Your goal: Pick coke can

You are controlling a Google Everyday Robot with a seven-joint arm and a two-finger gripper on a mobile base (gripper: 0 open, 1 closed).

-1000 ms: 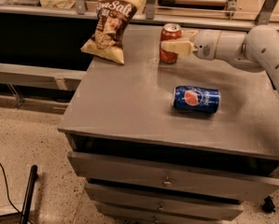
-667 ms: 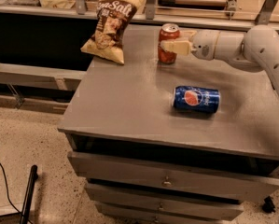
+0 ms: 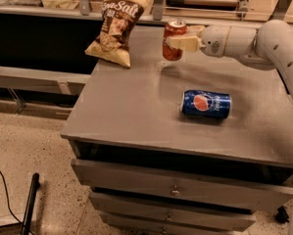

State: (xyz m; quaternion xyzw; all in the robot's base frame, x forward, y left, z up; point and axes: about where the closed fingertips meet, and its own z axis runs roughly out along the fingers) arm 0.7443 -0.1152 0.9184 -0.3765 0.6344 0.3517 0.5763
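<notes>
gripper (image 3: 177, 42) clasping coke can (image 3: 174, 29), over grey cabinet (image 3: 131, 106)

Grey cabinet top (image 3: 136, 116), flat, matte, scuffed; 3 drawer fronts (image 3: 175, 190) below it.

Lying directly on it, 2 items:
- chip bag (image 3: 117, 28), rear left corner, leaning back against the rail behind.
- blue Pepsi can (image 3: 206, 104), on its side, right of centre, well apart from the bag.

Rear centre: gripper (image 3: 178, 42) reaches in from the right, fingers closed around the coke can (image 3: 171, 54), which is upright (its base is slightly clear of the top).

Cabinet stands on a speckled floor (image 3: 33, 146).
</notes>
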